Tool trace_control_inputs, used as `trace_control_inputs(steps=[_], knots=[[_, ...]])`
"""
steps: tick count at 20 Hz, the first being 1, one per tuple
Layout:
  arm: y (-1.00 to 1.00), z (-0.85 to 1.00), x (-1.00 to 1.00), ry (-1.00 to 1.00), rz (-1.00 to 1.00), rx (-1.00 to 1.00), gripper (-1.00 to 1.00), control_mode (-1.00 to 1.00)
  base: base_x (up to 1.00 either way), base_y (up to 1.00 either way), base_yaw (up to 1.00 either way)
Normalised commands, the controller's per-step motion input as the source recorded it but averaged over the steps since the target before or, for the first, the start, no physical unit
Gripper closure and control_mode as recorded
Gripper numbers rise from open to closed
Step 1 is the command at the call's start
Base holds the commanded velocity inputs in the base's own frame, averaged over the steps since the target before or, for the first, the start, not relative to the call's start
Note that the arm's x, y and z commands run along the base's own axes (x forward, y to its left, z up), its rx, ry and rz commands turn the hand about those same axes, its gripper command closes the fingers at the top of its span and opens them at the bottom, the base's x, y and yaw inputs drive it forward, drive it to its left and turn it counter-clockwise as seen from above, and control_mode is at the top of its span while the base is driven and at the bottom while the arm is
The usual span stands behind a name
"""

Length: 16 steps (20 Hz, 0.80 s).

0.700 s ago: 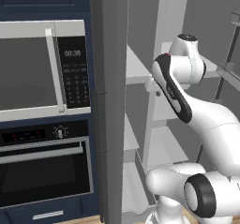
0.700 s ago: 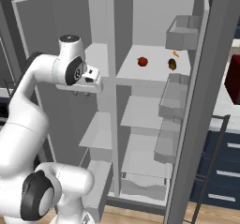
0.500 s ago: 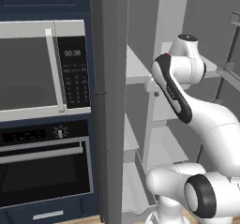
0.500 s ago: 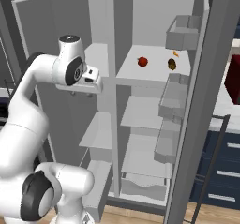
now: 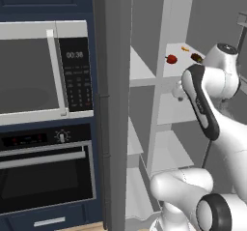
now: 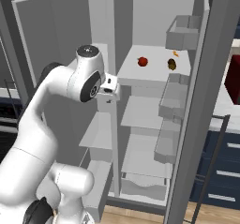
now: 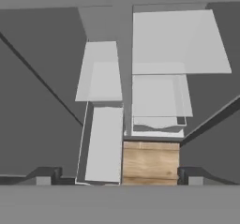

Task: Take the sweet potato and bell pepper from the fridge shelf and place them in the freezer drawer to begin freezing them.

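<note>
Gripper (image 7: 117, 176) of the white arm points down past the shelves, its two small dark finger tips set wide apart with nothing between them. Small glossy red bell pepper (image 6: 142, 61) and dark reddish-brown oblong sweet potato (image 6: 172, 64) both rest on the flat pale grey-white top fridge shelf (image 6: 136, 73), apart from each other. Long narrow light grey freezer drawer (image 7: 103, 143) stands pulled out, beside the strip of wooden floor (image 7: 150, 162).

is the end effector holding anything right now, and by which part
Nothing is held. The end effector is open with bare fingertips; the bell pepper and sweet potato lie on the fridge shelf.
</note>
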Motion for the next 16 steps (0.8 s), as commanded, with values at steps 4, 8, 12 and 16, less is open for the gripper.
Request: trace_control_inputs(steps=[4,8,12,16], knots=[[-0.65,0.13,0.11,0.00,-0.02,0.00,-1.00,-1.00,0.00,0.00,0.00],[-0.63,0.44,0.28,0.00,-0.01,0.01,-1.00,-1.00,0.00,0.00,0.00],[-0.50,0.26,0.65,0.00,-0.05,0.00,-1.00,-1.00,0.00,0.00,0.00],[-0.10,0.04,0.66,0.00,-0.04,0.00,-1.00,-1.00,0.00,0.00,0.00]])
